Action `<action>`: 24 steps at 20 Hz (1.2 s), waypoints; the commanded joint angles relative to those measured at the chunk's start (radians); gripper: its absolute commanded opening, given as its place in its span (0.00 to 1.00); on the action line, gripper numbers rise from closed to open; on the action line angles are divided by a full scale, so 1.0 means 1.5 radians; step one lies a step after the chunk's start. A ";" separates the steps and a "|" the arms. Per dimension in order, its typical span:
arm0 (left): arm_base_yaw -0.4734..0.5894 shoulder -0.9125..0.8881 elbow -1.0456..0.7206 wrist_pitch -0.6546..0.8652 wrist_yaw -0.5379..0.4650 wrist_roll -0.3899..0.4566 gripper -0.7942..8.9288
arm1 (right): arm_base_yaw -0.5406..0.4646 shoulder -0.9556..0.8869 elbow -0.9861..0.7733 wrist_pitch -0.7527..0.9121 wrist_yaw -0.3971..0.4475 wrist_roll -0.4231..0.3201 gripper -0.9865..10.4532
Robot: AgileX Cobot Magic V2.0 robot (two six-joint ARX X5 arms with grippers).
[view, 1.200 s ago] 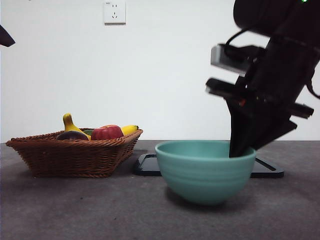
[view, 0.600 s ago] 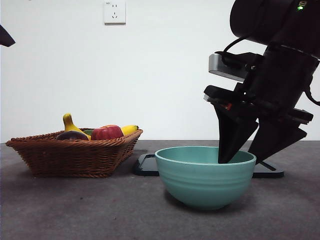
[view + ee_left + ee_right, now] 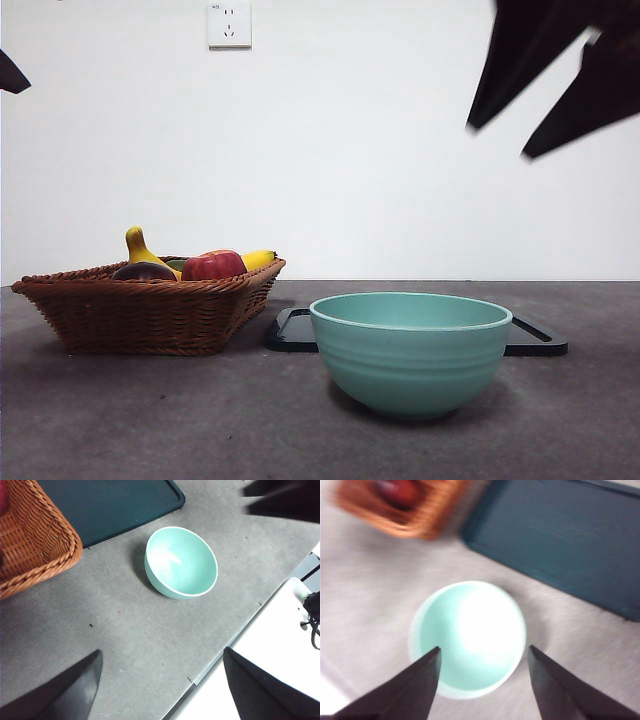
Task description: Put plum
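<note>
Right gripper (image 3: 500,140), jaws spread wide and empty, above the teal bowl (image 3: 411,350). Plum (image 3: 143,271) apparently lies in the wicker basket (image 3: 140,310), far off the jaws. Risk: seizing the neighbouring apple (image 3: 213,266).

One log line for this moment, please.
right gripper: open, above bowl | left gripper: open, waiting | plum: in basket | bowl: empty

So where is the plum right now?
In the front view, the plum sits in the wicker basket at the table's left, beside the banana and the red apple.
</note>
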 commanded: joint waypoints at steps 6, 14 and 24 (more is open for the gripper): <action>-0.003 0.005 0.008 0.003 0.004 0.008 0.46 | 0.010 -0.162 0.011 -0.125 -0.067 0.001 0.33; -0.003 0.005 0.008 0.003 0.004 0.005 0.46 | 0.010 -0.181 0.010 -0.149 -0.064 0.001 0.33; -0.003 0.005 0.008 0.003 0.004 0.005 0.08 | 0.010 -0.181 0.010 -0.156 -0.064 -0.001 0.09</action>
